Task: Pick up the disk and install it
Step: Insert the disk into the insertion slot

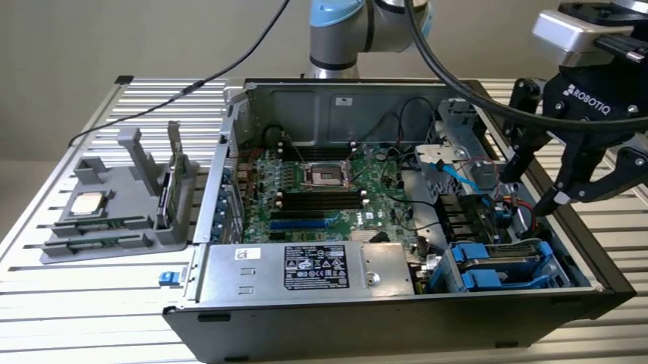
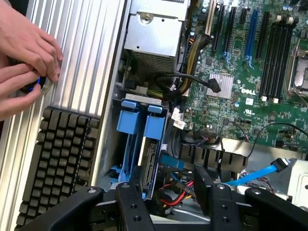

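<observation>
Gripper [image 1: 529, 191] hung over the open computer case [image 1: 385, 326], at its end on the exterior view's right and above the drive bay. Fingers spread wide, nothing between them.

The disk [image 1: 501, 264] sat in its blue carrier down in that bay, at the case's near corner on the exterior view's right, just beside the power supply [image 1: 303, 269]. Fingertips stood apart from the carrier; no contact seen.

Wrist view: carrier seated in its slot, with red and black wiring and a blue data cable [image 2: 260, 175] close by the bay. A person's hands [image 2: 26, 57] were busy with some small item over the bench [image 1: 71, 318], outside the case wall and near a keyboard [image 2: 57, 163].

Judgement: the install step looked at or near its end, with the disk in place and the hand empty. Could not tell whether the carrier had latched fully. Any move from here called for a straight path clear of the cables and case rim, and heed of the hands nearby.
</observation>
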Available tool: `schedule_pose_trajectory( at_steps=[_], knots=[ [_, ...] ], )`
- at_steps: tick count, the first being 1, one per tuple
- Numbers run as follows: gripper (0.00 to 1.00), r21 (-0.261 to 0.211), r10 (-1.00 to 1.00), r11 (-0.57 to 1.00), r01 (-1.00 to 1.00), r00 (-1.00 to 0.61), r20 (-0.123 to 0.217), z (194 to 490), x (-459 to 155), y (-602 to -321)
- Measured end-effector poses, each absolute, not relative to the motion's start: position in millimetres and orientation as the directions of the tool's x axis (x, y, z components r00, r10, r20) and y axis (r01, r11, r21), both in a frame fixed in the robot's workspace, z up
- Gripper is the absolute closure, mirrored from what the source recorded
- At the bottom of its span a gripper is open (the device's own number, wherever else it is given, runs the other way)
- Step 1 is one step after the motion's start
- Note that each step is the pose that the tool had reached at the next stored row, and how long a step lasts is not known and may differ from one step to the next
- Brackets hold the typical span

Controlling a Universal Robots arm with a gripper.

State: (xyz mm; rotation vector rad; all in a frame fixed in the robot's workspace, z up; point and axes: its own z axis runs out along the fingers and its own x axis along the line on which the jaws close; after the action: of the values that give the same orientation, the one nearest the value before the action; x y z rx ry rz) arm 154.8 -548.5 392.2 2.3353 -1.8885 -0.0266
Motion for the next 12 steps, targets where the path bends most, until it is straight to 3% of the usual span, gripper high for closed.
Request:
schedule_pose_trajectory(
  at_steps=[12],
  knots=[
    [0.45,0.118,-0.905,-0.409,-0.905,0.419,0.073,387.5,154.8,-548.5]
  ],
)
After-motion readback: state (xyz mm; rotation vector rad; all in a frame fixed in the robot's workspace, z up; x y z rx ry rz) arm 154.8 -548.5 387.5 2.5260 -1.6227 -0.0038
